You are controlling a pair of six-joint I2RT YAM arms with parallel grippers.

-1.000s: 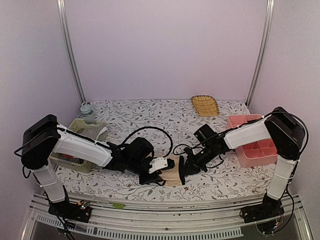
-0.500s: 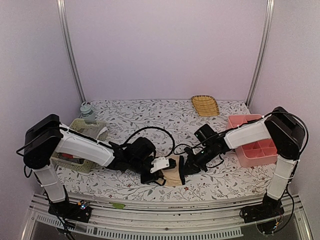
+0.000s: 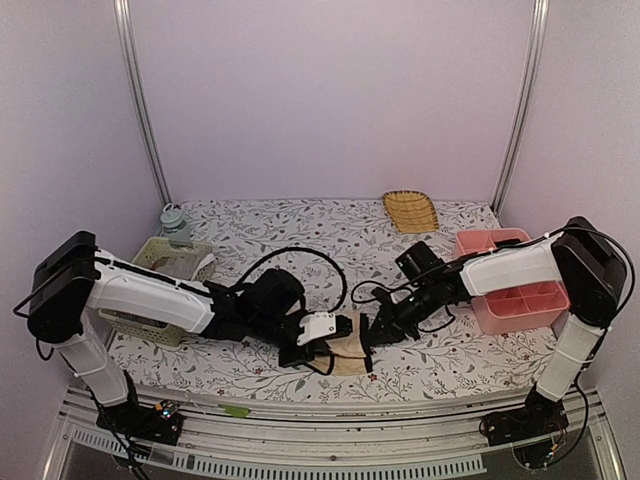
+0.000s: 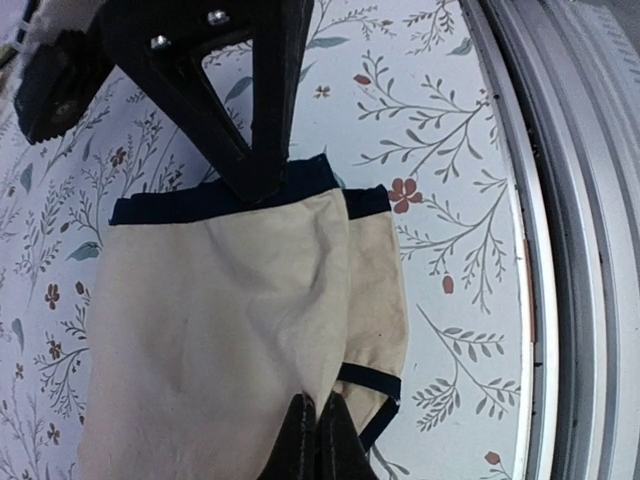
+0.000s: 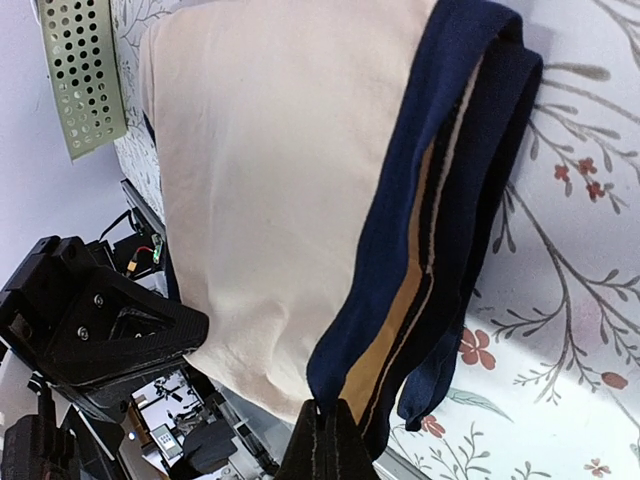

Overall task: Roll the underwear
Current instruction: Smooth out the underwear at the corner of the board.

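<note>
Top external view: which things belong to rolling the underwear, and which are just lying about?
In the job: beige underwear, left gripper, right gripper, both pinching it.
Lying about: green basket, pink divided tray, woven tray, small jar.

L gripper (image 4: pixel 320 440) pinching beige underwear (image 4: pixel 220 320), black-edged, on floral tablecloth (image 4: pixel 440 130)

pink tray (image 3: pixel 515 318), wicker basket (image 3: pixel 410 211) — floral tablecloth (image 3: pixel 300 225)

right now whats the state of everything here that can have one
beige underwear: folded over, lifted a little, held at both ends
left gripper: shut on the underwear's edge
right gripper: shut on its dark waistband
green basket: upright, cloth inside
pink tray: upright
</note>
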